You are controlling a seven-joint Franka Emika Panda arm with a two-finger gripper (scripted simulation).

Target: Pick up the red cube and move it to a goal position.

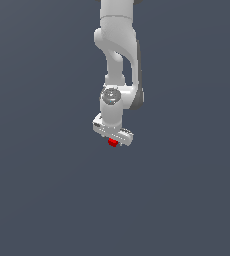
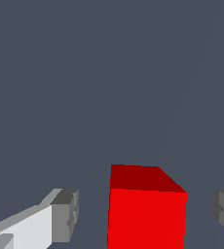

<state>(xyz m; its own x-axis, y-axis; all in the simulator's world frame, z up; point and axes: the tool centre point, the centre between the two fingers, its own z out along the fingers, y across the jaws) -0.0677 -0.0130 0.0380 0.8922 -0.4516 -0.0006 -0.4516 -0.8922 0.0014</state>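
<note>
**Observer:** Where's the cube right now?

**Me:** The red cube (image 2: 145, 209) sits between the two fingers of the gripper (image 2: 145, 216). In the wrist view I see a grey pad (image 2: 67, 214) on one side and the other pad at the opposite edge of the picture, each with a clear strip of grey surface between it and the cube. So the jaws are spread and nothing is clamped yet. In the exterior view the red cube (image 1: 112, 143) peeks out just under the white gripper (image 1: 113, 135), about mid-scene on the plain grey floor (image 1: 37, 200), far from any edge I can make out.

**Observer:** How do you expect it to handle?

**Me:** I'd judge it light and rigid: a small, plain block with flat faces and sharp edges, much narrower than the hand. Nothing fragile about it. The faces look smooth, so it may slip if I pinch near an edge or corner.

**Observer:** Where would you take hold?

**Me:** On the two opposite side faces, pads flat against them and low enough to cover their middles. It seems slightly nearer one pad, so I'd centre before closing. I can't see any goal marker in either view.
</note>
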